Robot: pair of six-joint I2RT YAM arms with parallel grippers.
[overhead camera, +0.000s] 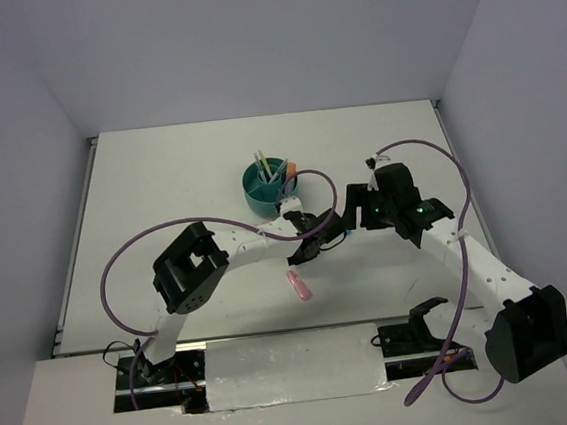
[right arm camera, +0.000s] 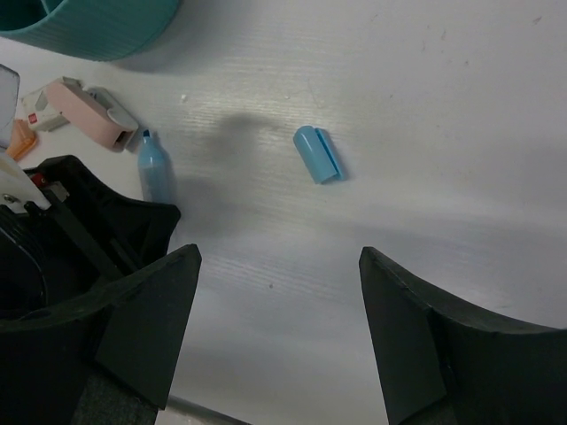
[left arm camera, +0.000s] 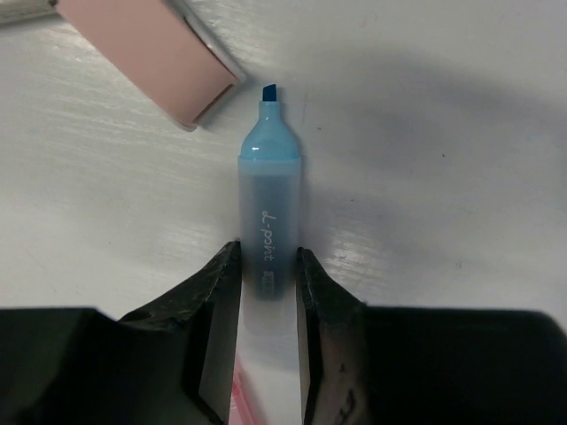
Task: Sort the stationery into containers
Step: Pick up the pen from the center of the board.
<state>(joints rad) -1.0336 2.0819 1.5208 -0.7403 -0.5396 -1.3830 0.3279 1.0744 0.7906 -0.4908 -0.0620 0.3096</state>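
The highlighter [left arm camera: 270, 186] lies flat on the table [left arm camera: 443, 133], its long axis running straight out ahead of the left gripper [left arm camera: 268, 255], with the bare tip pointing away and the rear end reaching back between the fingers [left arm camera: 213, 292]. The jaws stand narrow, one pad against each side of the barrel, so the left gripper has the highlighter by its back part, square across the axis, though it is not yet lifted. A pink stapler [left arm camera: 151, 49] sits just ahead and left of the tip, close but apart. The organizer [overhead camera: 266, 189] lies further ahead, past that stapler. The right gripper [right arm camera: 279, 257] hangs wide open and empty, with the loose cap [right arm camera: 317, 155] ahead of it. The left arm is plainly nearer, so I judge the lift falls to it
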